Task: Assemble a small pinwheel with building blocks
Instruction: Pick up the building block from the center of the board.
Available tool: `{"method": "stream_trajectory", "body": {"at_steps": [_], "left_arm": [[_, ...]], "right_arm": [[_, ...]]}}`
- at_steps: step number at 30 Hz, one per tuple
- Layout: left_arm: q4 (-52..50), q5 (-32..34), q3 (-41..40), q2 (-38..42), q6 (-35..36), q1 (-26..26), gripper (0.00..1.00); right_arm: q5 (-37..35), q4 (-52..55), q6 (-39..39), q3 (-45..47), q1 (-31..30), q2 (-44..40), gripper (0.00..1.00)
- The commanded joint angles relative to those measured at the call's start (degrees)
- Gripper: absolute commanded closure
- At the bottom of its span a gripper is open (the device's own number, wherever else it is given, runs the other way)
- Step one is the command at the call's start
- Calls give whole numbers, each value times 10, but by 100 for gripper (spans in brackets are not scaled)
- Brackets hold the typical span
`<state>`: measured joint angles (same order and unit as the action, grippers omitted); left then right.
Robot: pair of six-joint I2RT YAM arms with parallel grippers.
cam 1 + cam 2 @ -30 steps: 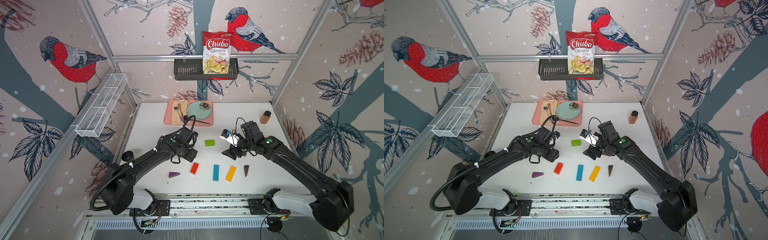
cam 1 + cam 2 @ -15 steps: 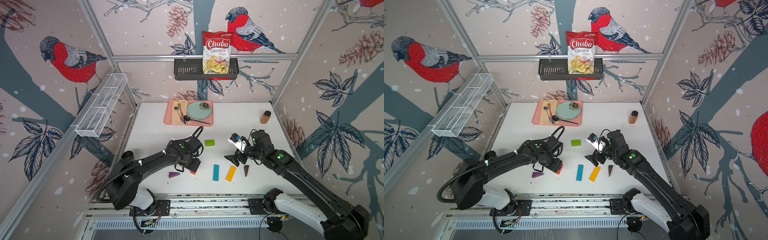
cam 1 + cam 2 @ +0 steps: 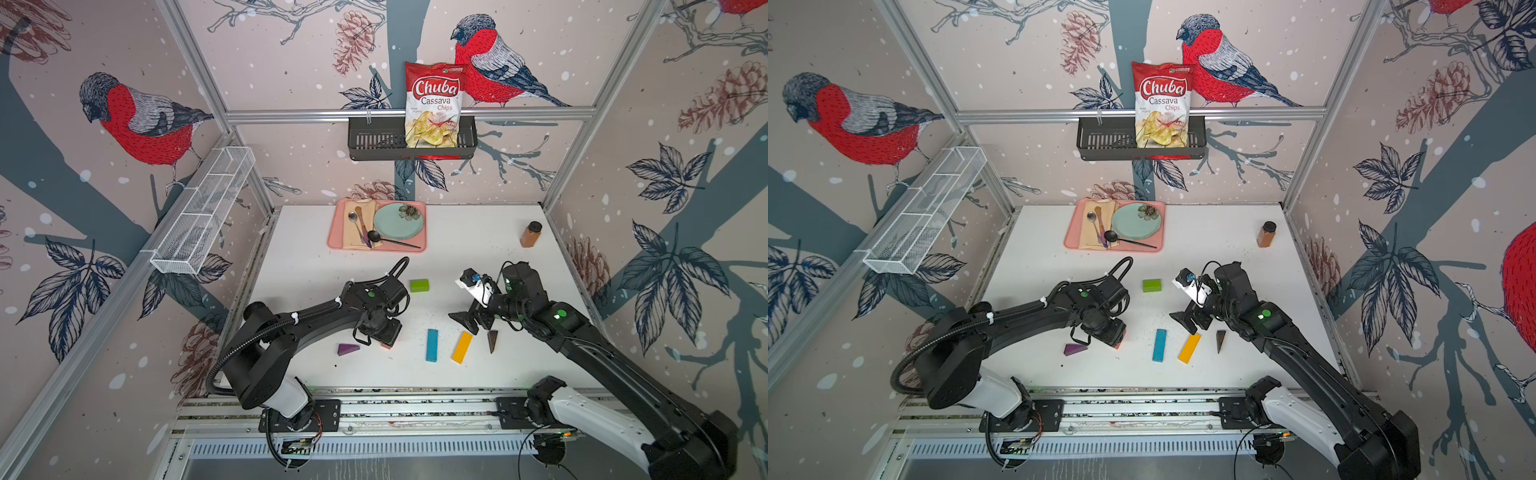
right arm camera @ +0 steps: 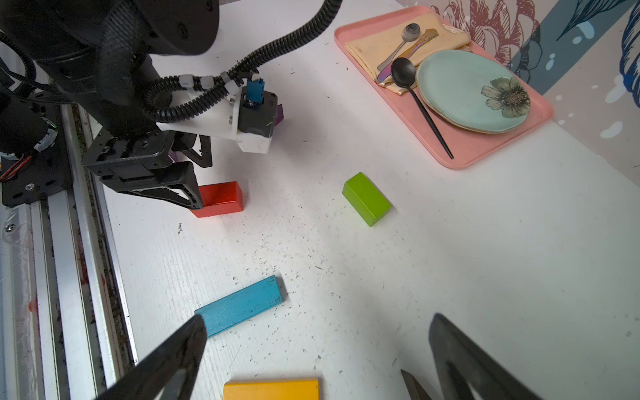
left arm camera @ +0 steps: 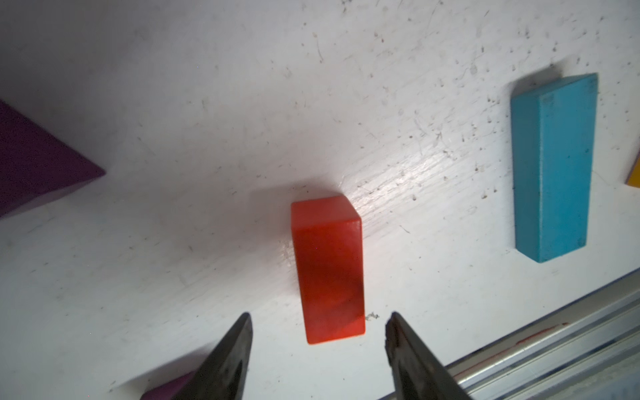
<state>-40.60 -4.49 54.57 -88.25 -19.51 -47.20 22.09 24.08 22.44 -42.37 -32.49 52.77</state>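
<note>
The building blocks lie loose near the table's front; no pinwheel is assembled. My left gripper [image 5: 319, 314] [image 3: 386, 338] is open, low over the red brick [image 5: 327, 270] [image 4: 221, 199], one finger on each side and neither touching. Purple wedges [image 5: 31, 162] [image 3: 348, 349] lie to its left. My right gripper [image 4: 318, 319] [image 3: 467, 322] is wide open and holds nothing. It hovers over the back end of the yellow bar [image 3: 462, 347] [image 4: 270, 389], between the blue bar [image 3: 432, 345] [image 4: 239, 306] and a brown wedge [image 3: 492, 340]. The green brick [image 3: 419, 285] [image 4: 366, 199] lies farther back.
A pink tray [image 3: 419, 248] with a plate and cutlery sits at the back. A brown spice jar [image 3: 530, 234] stands at the back right. The aluminium rail [image 3: 415, 409] runs along the front edge, close to the blocks.
My left gripper came forward and down over the red brick, and its jaws narrowed slightly. My right gripper moved toward the front over the yellow bar and opened wider.
</note>
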Motion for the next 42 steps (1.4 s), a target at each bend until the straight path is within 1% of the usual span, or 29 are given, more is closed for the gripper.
{"method": "stream_trajectory", "body": {"at_steps": [1,3,6,9,11,15,18,23,27,28,29,32,33,34,35,37,38,42], "left_arm": [[9,1,3,-7,-1,-4,38],[13,4,4,-16,-1,-7,38],[18,6,10,-33,-2,-10,42],[19,13,21,-47,2,-14,43],[21,14,23,-55,3,-14,46],[20,16,23,-69,2,-14,59],[17,16,23,-77,6,-14,67],[1,29,70,-95,33,-14,82],[-23,30,140,-125,118,-10,84],[-25,17,156,-132,149,-4,85],[-24,1,168,-135,182,3,85],[-1,-54,184,-128,309,21,84],[12,-99,183,-124,337,39,84],[30,-134,177,-120,343,56,85],[46,-140,170,-115,360,60,85],[79,-142,155,-99,441,45,84],[88,-137,154,-97,466,38,83],[56,-90,209,-147,509,37,83]], "right_arm": [[12,-9,3,-5,1,-1,0],[11,-7,3,-4,0,-2,1],[15,-2,5,-6,0,-1,0],[18,0,5,-6,1,-1,1],[18,2,7,-7,1,0,1],[16,9,10,-11,1,2,1],[12,13,11,-10,0,2,1],[5,13,9,-6,4,-5,1],[-5,12,8,-6,17,-8,0],[-10,12,8,-4,21,-11,1],[-17,12,8,-3,24,-14,1],[-33,9,8,6,39,-30,1],[-34,6,8,8,47,-35,1],[-34,5,8,8,53,-37,1],[-32,5,7,6,57,-37,0],[-31,4,6,4,63,-37,0],[-30,2,7,4,64,-36,1],[-31,5,10,-2,68,-30,0]]}}
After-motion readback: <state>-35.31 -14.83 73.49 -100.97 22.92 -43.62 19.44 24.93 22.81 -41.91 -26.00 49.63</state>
